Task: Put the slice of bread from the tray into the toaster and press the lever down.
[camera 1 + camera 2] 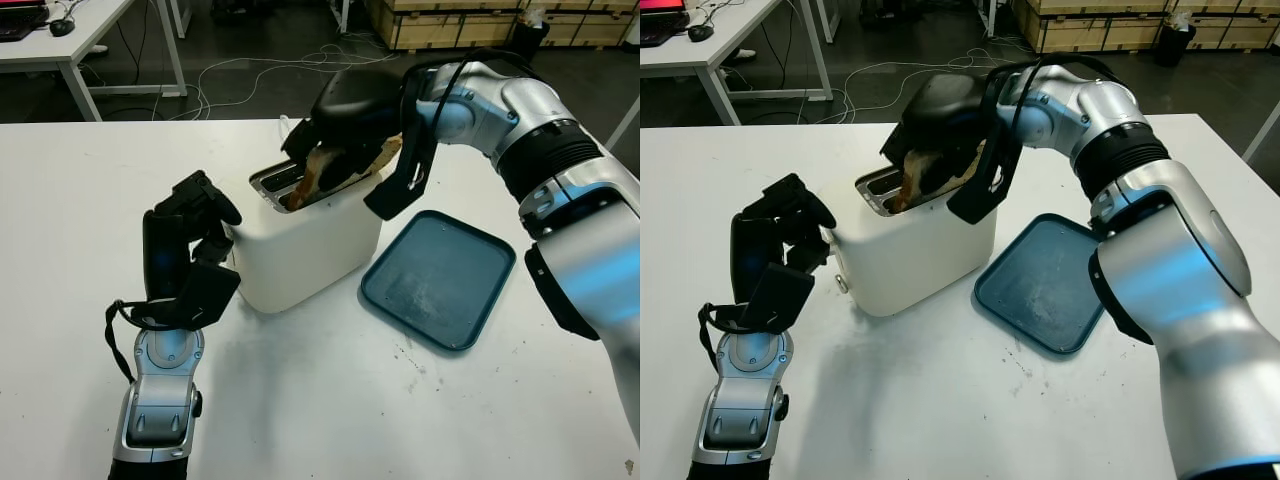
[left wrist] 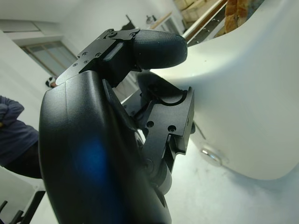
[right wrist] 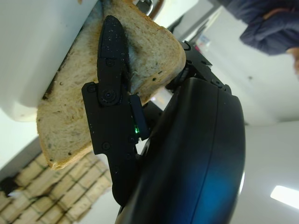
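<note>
A white toaster (image 1: 300,250) stands in the middle of the table. My right hand (image 1: 330,165) is over its top, shut on the slice of bread (image 1: 303,182), which is tilted with its lower corner in the slot (image 1: 272,183). In the right wrist view a black finger (image 3: 110,88) lies across the bread (image 3: 154,51), whose edge is against the toaster's white wall (image 3: 42,42). The dark blue tray (image 1: 440,275) lies bare to the right of the toaster. My left hand (image 1: 222,228) is upright by the toaster's left end, fingers curled and holding nothing, near a small knob (image 2: 210,155).
A person in a dark blue sleeve (image 3: 271,28) shows at the edge of the wrist views. Cables (image 1: 260,70) run over the floor beyond the far edge, and another white table (image 1: 70,45) is at the back left. Crumbs (image 1: 410,355) dot the tabletop in front of the tray.
</note>
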Controlling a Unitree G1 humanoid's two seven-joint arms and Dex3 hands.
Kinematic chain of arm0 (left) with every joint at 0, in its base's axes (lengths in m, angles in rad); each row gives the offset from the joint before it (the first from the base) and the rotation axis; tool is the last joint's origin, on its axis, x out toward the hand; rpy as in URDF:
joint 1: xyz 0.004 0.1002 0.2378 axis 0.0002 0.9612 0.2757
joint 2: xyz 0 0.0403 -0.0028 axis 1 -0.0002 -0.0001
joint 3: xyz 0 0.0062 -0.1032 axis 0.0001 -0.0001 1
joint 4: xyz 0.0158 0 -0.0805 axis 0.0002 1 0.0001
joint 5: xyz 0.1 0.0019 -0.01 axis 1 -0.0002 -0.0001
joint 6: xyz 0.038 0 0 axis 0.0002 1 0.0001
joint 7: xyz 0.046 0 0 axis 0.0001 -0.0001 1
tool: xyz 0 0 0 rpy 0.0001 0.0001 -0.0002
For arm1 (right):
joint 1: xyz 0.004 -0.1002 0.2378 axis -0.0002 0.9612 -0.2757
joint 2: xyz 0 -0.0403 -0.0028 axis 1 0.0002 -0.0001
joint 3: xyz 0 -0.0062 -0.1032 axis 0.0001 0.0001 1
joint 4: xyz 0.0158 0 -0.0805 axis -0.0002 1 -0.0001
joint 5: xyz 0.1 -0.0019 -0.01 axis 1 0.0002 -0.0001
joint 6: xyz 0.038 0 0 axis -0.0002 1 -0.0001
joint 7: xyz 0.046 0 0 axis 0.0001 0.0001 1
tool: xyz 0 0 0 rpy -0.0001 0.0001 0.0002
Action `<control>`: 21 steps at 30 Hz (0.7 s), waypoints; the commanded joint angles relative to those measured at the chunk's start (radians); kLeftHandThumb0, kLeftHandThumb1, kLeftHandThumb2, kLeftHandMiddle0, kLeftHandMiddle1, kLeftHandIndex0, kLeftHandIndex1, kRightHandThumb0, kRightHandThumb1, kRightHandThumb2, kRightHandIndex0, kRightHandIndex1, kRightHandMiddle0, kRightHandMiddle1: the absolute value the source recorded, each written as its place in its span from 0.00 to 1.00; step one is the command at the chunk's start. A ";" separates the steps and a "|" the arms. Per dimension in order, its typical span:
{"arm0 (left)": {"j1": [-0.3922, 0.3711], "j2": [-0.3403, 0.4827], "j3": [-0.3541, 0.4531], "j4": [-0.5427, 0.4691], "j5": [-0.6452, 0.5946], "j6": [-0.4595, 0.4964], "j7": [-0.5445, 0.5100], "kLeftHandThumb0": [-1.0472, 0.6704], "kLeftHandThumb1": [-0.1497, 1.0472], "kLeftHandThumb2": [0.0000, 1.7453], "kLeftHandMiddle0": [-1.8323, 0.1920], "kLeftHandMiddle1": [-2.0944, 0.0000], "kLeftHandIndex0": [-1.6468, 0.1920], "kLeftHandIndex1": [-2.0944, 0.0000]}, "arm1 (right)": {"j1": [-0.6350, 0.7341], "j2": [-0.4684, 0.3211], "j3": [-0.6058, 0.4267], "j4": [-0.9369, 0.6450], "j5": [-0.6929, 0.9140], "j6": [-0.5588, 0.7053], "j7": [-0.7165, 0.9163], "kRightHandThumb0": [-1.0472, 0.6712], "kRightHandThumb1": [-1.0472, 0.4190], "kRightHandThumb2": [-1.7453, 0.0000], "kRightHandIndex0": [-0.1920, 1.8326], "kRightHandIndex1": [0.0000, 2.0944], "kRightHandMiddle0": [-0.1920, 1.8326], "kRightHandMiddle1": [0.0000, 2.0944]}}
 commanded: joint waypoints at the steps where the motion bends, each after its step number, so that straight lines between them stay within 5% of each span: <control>1: 0.007 -0.006 -0.006 -0.006 0.008 0.009 0.007 0.64 0.89 0.58 0.36 0.17 0.48 0.17 | -0.018 0.001 0.007 0.004 -0.017 -0.021 -0.035 0.28 0.09 0.82 0.65 0.83 0.52 0.83; 10: 0.011 -0.004 -0.005 0.003 -0.001 -0.007 0.008 0.64 0.89 0.58 0.36 0.17 0.48 0.17 | 0.011 0.020 -0.029 0.020 0.033 -0.073 -0.121 0.25 0.09 0.82 0.66 0.83 0.50 0.83; 12: 0.011 -0.004 -0.006 0.002 -0.002 -0.006 0.006 0.64 0.89 0.58 0.36 0.17 0.48 0.17 | 0.004 0.018 -0.028 0.021 0.028 -0.067 -0.112 0.19 0.09 0.83 0.54 0.82 0.43 0.81; 16: 0.011 -0.004 -0.009 0.001 0.001 -0.002 0.005 0.64 0.89 0.59 0.36 0.17 0.48 0.17 | -0.018 0.018 -0.023 0.025 0.023 -0.039 -0.049 0.05 0.09 0.91 0.28 0.42 0.37 0.23; 18: 0.011 -0.005 -0.010 -0.001 0.005 0.003 0.008 0.63 0.89 0.58 0.37 0.17 0.48 0.17 | -0.023 0.019 -0.033 0.027 0.034 -0.019 -0.016 0.03 0.09 0.95 0.20 0.34 0.35 0.09; 21: 0.010 -0.003 -0.010 0.001 0.005 0.000 0.009 0.64 0.89 0.58 0.36 0.17 0.48 0.17 | -0.031 0.015 -0.049 0.026 0.046 0.007 0.032 0.01 0.09 0.97 0.11 0.32 0.30 0.03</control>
